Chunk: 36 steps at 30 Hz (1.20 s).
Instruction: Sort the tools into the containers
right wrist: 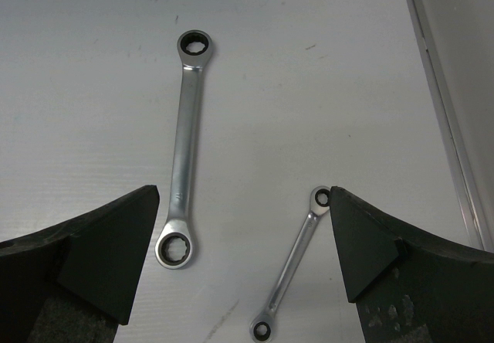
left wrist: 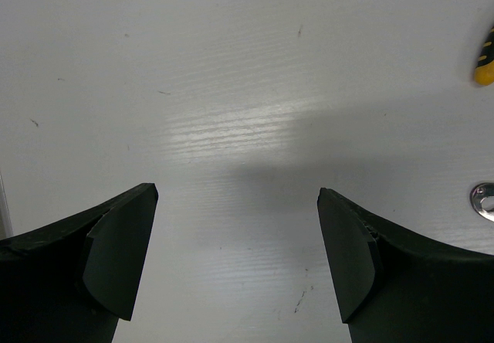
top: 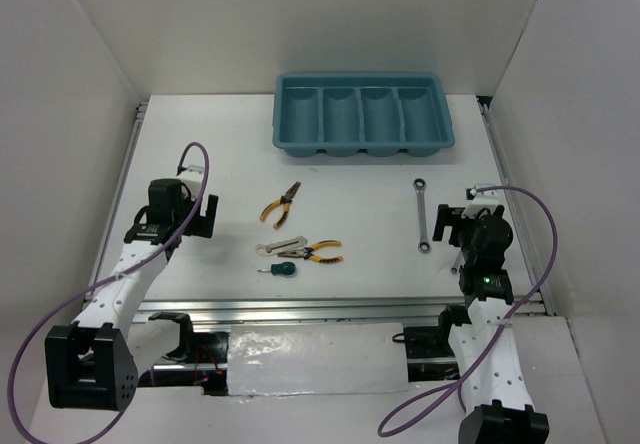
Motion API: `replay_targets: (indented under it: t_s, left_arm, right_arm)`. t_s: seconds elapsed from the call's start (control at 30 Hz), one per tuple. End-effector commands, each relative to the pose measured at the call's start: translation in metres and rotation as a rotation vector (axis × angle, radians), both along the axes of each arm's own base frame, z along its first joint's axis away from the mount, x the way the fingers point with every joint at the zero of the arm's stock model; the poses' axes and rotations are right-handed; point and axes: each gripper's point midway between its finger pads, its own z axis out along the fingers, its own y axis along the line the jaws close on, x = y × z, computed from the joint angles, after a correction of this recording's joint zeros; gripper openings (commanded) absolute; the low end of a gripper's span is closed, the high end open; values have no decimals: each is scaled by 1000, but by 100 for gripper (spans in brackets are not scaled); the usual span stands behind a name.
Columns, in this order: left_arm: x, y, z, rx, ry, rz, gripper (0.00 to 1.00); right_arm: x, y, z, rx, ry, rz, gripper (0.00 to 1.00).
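The teal tray (top: 364,148) with four compartments stands at the back of the table. Two yellow-handled pliers (top: 280,205) (top: 323,252), a green-handled screwdriver (top: 284,268) and a small silver piece (top: 283,246) lie mid-table. A long silver wrench (top: 423,215) (right wrist: 184,150) and a smaller wrench (right wrist: 292,269) lie on the right. My right gripper (top: 455,226) (right wrist: 243,200) is open and empty, well above the table near both wrenches, its right finger (right wrist: 363,242) next to the small wrench's upper end. My left gripper (top: 205,214) (left wrist: 238,204) is open and empty over bare table, left of the pliers.
White walls enclose the table on three sides. A metal rail (right wrist: 448,119) runs along the table's right edge, close to the right gripper. In the left wrist view a yellow handle tip (left wrist: 485,63) and a silver ring end (left wrist: 483,202) show at the right edge.
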Motion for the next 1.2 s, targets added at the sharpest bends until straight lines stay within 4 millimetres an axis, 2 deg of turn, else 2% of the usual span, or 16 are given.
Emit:
replay_targets:
  t_s: [0.0, 0.13, 0.23, 0.53, 0.67, 0.73, 0.9, 1.0, 1.13, 1.17]
  left_arm:
    - [6, -7, 16, -1, -42, -53, 99]
    - [9, -10, 13, -18, -19, -46, 95]
    - [8, -19, 10, -24, 5, -90, 85]
    - [15, -42, 17, 4, -9, -188, 73]
    - [21, -65, 26, 2, -16, -273, 67]
    - [24, -71, 25, 14, -10, -287, 65]
    - [31, -101, 24, 19, -16, -349, 57]
    - [34, -123, 21, -8, -4, -387, 56]
    - [41, -152, 21, -38, 4, -432, 61]
    - [43, -156, 15, -36, 22, -433, 61]
  right_arm:
    - [4, -1, 15, -13, -35, 10, 100]
    - [5, -1, 14, -12, -28, 11, 100]
    - [5, -1, 15, -15, -32, 10, 100]
    - [4, -3, 14, -12, -33, 7, 100]
    - [4, -2, 14, -12, -32, 14, 100]
    - [4, -2, 12, -10, -26, 15, 100]
    - [4, -1, 10, -7, -20, 19, 100]
    - [4, -2, 10, -9, -18, 17, 100]
    - [4, -3, 10, -12, -18, 13, 100]
    - [3, -3, 10, -13, -18, 10, 100]
